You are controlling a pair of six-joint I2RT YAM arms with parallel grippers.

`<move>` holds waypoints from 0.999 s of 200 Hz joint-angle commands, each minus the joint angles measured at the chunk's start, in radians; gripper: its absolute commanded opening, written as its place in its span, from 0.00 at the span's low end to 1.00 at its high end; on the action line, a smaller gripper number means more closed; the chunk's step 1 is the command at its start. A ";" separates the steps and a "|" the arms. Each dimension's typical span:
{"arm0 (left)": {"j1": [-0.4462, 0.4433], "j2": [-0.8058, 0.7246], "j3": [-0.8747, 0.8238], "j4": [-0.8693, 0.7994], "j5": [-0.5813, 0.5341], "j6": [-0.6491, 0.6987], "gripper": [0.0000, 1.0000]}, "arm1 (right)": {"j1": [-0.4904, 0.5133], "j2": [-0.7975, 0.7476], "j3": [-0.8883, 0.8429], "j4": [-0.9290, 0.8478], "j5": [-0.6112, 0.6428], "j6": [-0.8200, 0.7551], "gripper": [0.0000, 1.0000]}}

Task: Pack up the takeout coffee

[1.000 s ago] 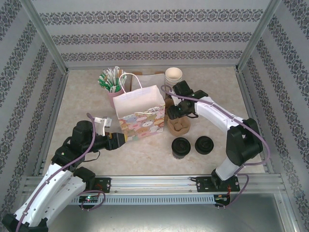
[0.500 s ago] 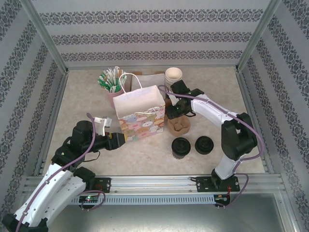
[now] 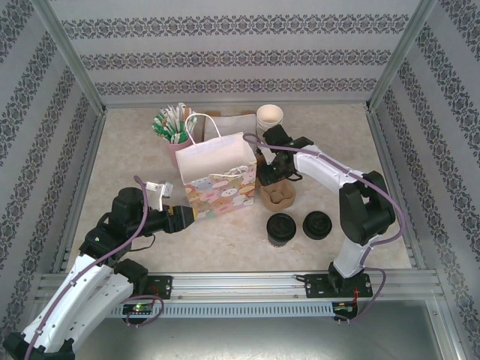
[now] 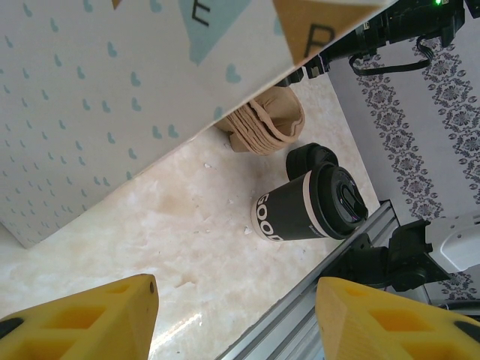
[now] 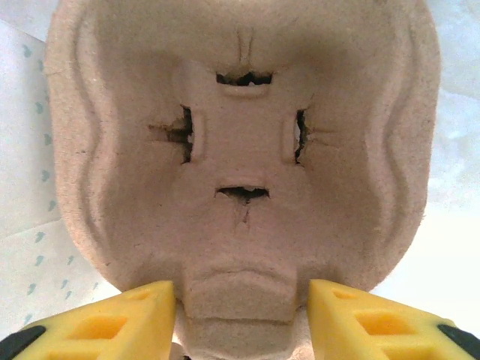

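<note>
Two takeout coffees stand right of centre, one [image 3: 281,227] beside the other [image 3: 317,224], both with black lids. In the left wrist view the nearer coffee [image 4: 307,212] has a black body with white lettering, and the other coffee's lid [image 4: 309,157] peeks out behind it. A brown pulp cup carrier [image 3: 276,196] sits just behind them, by the patterned paper bag [image 3: 217,174]. My right gripper [image 3: 268,178] hovers over the carrier [image 5: 240,150], open [image 5: 241,300], its yellow fingers [image 5: 97,326] either side of the carrier's middle ridge. My left gripper [image 3: 189,215] is open [image 4: 232,300] at the bag's [image 4: 112,90] near left corner.
A stack of lidless cream cups [image 3: 270,118] stands behind the right gripper. A pink holder of green-and-white packets [image 3: 172,129] and a cardboard box [image 3: 232,120] are behind the bag. A metal rail [image 3: 240,283] runs along the near edge, with patterned walls on three sides.
My right arm has drawn in, its elbow moving left and its gripper shifting slightly left over the carrier. The left arm, bag and cups have not moved.
</note>
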 commanded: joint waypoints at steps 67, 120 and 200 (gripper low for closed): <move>-0.013 -0.018 0.006 -0.011 -0.021 0.022 0.58 | 0.017 -0.041 0.024 -0.035 0.039 -0.008 0.44; -0.012 -0.025 0.006 -0.011 -0.034 0.021 0.58 | 0.004 -0.077 0.012 -0.023 0.010 0.018 0.43; -0.013 -0.032 0.030 -0.037 -0.036 0.021 0.58 | -0.005 -0.110 0.022 -0.044 0.011 0.088 0.39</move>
